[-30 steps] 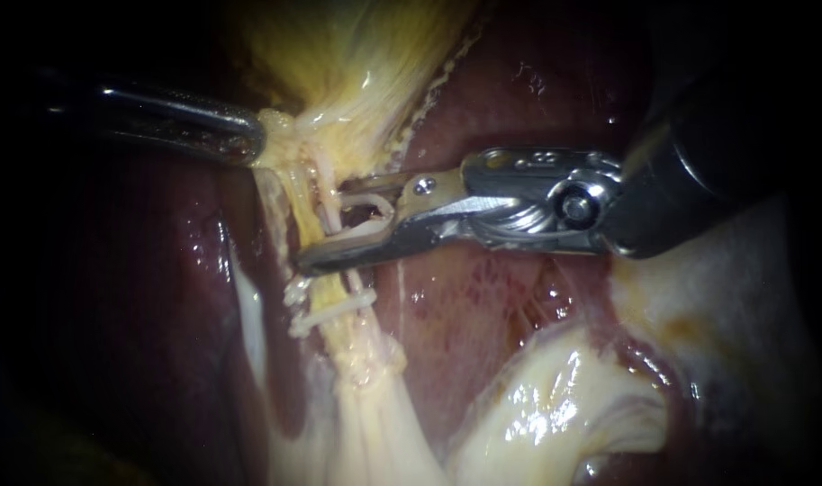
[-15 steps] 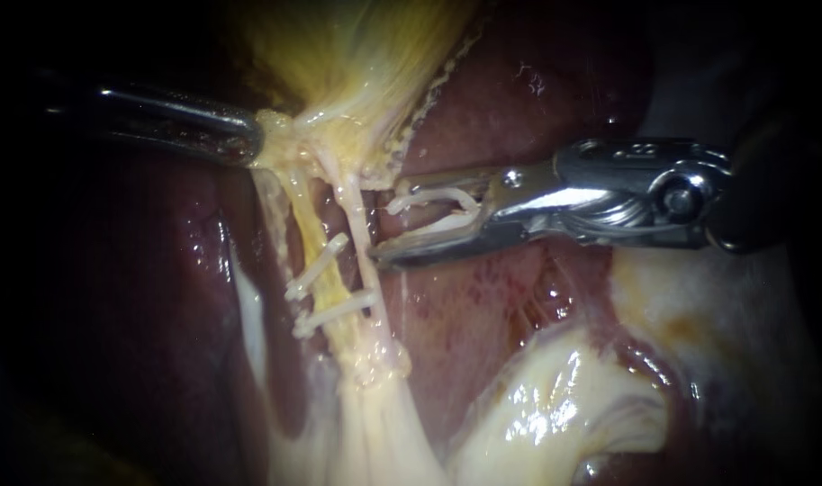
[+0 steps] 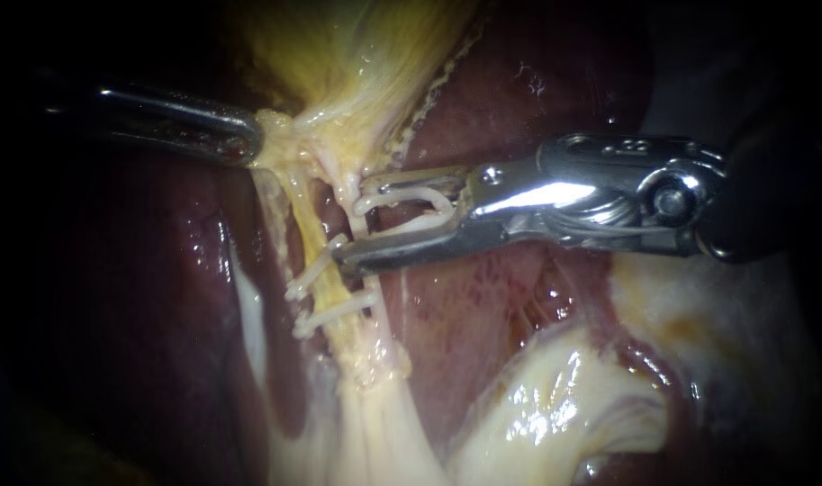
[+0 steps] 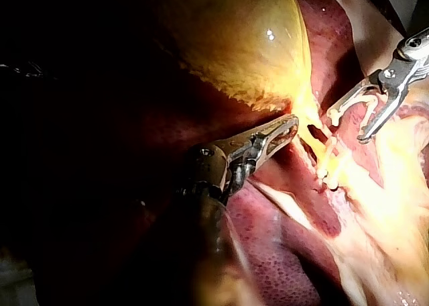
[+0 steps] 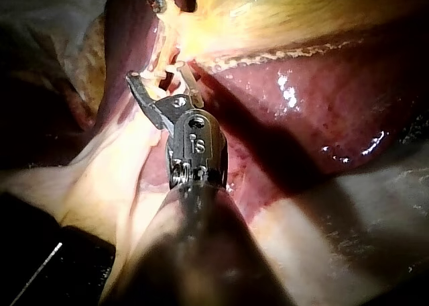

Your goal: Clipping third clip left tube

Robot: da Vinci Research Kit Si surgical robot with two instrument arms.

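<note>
Liver (image 3: 519,108) backdrop; tube (image 3: 349,200) at right instrument (image 3: 355,223)'s clip (image 3: 420,200)

Two instruments (image 3: 248,144) (image 3: 355,223), three clips (image 3: 313,270) (image 3: 335,311) (image 3: 417,194), one gallbladder (image 3: 338,54), one liver (image 3: 519,99).

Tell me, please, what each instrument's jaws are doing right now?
Left instrument: shut on the yellow tissue.
Right instrument: jaws apart, holding the open white clip between them.
</note>
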